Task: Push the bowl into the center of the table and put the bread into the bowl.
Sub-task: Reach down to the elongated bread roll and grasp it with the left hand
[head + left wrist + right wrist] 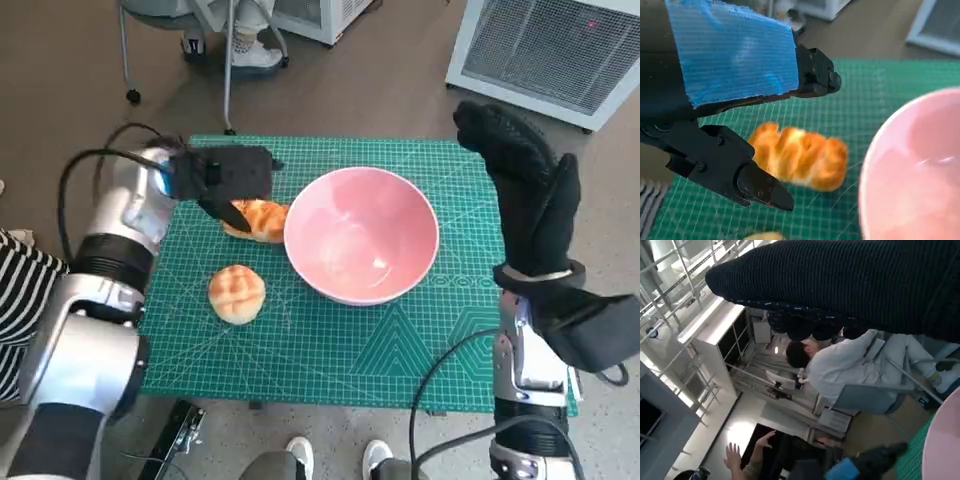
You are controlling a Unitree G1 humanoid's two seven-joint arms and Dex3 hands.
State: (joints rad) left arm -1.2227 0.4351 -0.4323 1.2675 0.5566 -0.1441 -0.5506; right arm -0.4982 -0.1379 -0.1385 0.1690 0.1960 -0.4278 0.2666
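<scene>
The pink bowl sits near the middle of the green mat; its rim also shows in the left wrist view. A twisted golden bread loaf lies on the mat just left of the bowl. My left hand hovers over the loaf with its fingers spread; in the left wrist view the loaf lies between the fingers and nothing grips it. My gloved right hand is raised to the right of the bowl, fingers bent, holding nothing.
A round bun lies on the mat in front of the loaf. A white grilled unit stands on the floor at the back right and chair legs behind the table. A seated person shows in the right wrist view.
</scene>
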